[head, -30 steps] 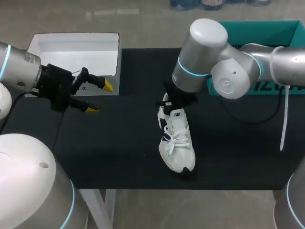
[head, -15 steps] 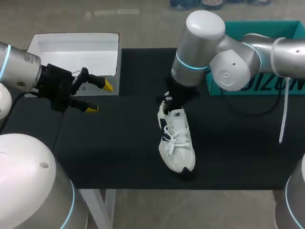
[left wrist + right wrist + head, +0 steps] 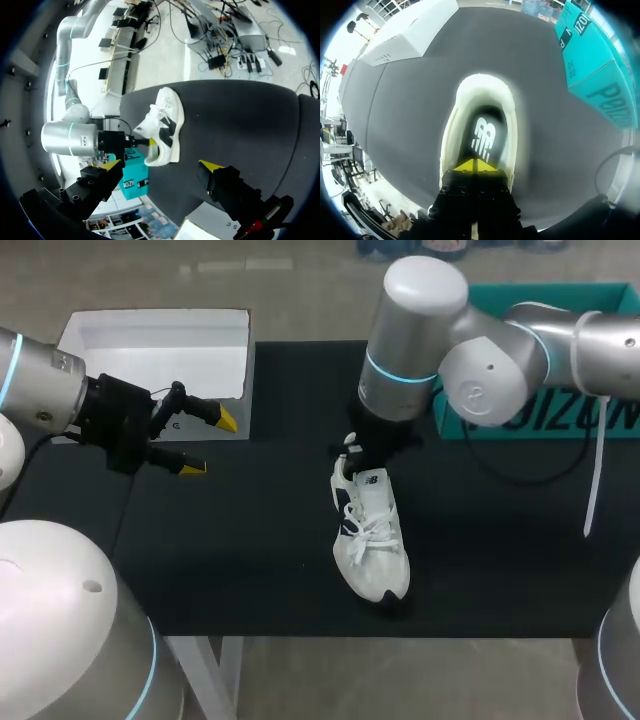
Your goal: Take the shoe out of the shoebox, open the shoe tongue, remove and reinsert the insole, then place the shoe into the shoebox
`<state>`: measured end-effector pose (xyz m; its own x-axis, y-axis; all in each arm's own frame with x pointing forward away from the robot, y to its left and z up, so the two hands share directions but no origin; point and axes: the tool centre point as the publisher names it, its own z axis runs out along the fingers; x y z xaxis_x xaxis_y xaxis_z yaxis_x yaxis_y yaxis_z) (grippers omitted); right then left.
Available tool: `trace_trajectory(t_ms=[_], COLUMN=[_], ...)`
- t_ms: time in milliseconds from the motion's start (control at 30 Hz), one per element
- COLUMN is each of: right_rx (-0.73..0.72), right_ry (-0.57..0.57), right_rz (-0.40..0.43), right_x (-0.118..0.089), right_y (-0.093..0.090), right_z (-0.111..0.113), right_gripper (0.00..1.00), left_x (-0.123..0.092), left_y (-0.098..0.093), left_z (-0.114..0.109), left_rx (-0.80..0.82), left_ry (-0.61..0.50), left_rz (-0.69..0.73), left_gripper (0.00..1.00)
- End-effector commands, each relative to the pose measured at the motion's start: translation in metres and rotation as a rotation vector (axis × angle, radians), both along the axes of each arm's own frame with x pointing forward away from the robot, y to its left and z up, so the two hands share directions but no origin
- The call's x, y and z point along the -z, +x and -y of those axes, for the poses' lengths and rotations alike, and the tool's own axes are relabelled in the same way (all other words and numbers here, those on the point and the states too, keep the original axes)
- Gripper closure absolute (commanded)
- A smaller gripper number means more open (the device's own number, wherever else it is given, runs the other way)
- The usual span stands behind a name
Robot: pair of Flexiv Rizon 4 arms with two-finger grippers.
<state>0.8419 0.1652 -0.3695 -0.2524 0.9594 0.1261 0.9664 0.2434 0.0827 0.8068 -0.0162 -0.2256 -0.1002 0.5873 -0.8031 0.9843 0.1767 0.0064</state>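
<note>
Shoe [image 3: 372, 540] rests sole-down in the middle of the table [image 3: 250, 540], toe near, heel far, well right of the shoebox [image 3: 150, 350]. The right gripper [image 3: 476, 165] sits at its heel rim, yellow tips pressed together; whether they nip anything is hidden. The left gripper [image 3: 212, 445] hangs beside the shoebox, fingers spread. It looks light, with a soft upper and stiffer heel, so the heel collar seems the surest hold.
</note>
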Motion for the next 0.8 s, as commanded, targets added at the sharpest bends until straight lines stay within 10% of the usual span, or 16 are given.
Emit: trace_trajectory(t_ms=[33,200,800], right_rx=[0.005,0.008,0.016], right_ry=[0.005,0.007,0.044], right_rz=[-0.011,-0.024,0.011], right_x=[0.016,0.024,0.013], right_y=[0.006,0.006,0.0], right_z=[-0.005,-0.008,-0.001], right_gripper=[0.96,0.62,0.37], left_x=[-0.001,-0.001,-0.001], left_y=[0.0,0.0,0.0], left_z=[0.0,0.0,0.0], left_rx=[0.0,0.0,0.0], left_ry=[0.004,0.004,0.004], left_rz=[0.0,0.0,0.0], left_gripper=[0.0,0.0,0.0])
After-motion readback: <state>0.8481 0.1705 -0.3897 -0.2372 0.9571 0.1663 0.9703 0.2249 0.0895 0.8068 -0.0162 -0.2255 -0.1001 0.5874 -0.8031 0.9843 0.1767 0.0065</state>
